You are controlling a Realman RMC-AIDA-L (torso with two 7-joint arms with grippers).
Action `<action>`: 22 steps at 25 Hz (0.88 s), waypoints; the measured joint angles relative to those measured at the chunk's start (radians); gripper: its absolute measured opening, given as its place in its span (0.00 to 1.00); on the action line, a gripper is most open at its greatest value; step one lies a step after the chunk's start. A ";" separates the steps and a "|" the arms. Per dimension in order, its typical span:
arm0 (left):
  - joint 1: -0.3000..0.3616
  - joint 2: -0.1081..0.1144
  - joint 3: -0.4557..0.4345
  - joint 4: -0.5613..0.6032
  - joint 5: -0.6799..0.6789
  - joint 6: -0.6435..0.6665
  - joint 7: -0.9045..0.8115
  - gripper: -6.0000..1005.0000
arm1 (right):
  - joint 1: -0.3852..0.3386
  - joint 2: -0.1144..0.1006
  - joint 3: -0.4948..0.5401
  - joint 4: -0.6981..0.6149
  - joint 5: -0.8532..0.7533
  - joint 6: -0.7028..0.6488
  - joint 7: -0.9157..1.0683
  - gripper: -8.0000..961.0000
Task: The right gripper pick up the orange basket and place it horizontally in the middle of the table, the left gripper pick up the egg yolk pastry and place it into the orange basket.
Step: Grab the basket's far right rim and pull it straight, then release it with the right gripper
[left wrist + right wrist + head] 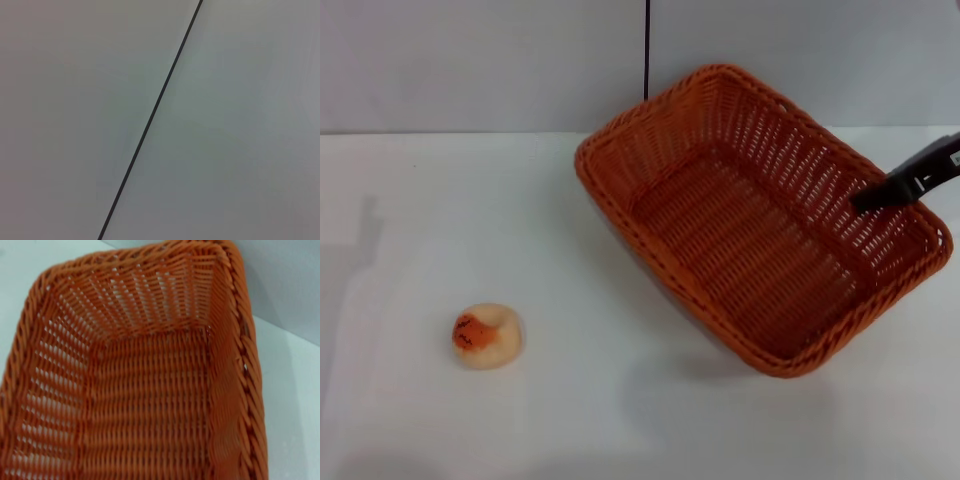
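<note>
The orange basket (740, 250) is at the right of the table (440, 220), set diagonally, and casts a shadow under its near side as if raised a little. It is empty. My right gripper (863, 200) comes in from the right edge and holds the basket's right wall, one dark finger showing inside the rim. The right wrist view looks down into the basket (150, 390), and no fingers show there. The egg yolk pastry (487, 336) lies alone at the near left of the table, orange-red patch facing left. The left gripper is out of view.
A grey wall with a thin dark vertical seam (647, 50) stands behind the table; the left wrist view shows only this wall and the seam (150, 120). Bare white tabletop lies between the pastry and the basket.
</note>
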 joint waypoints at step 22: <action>-0.004 0.002 -0.002 0.000 0.000 0.000 -0.001 0.69 | -0.113 -0.029 0.163 -0.142 0.314 -0.117 -0.097 0.20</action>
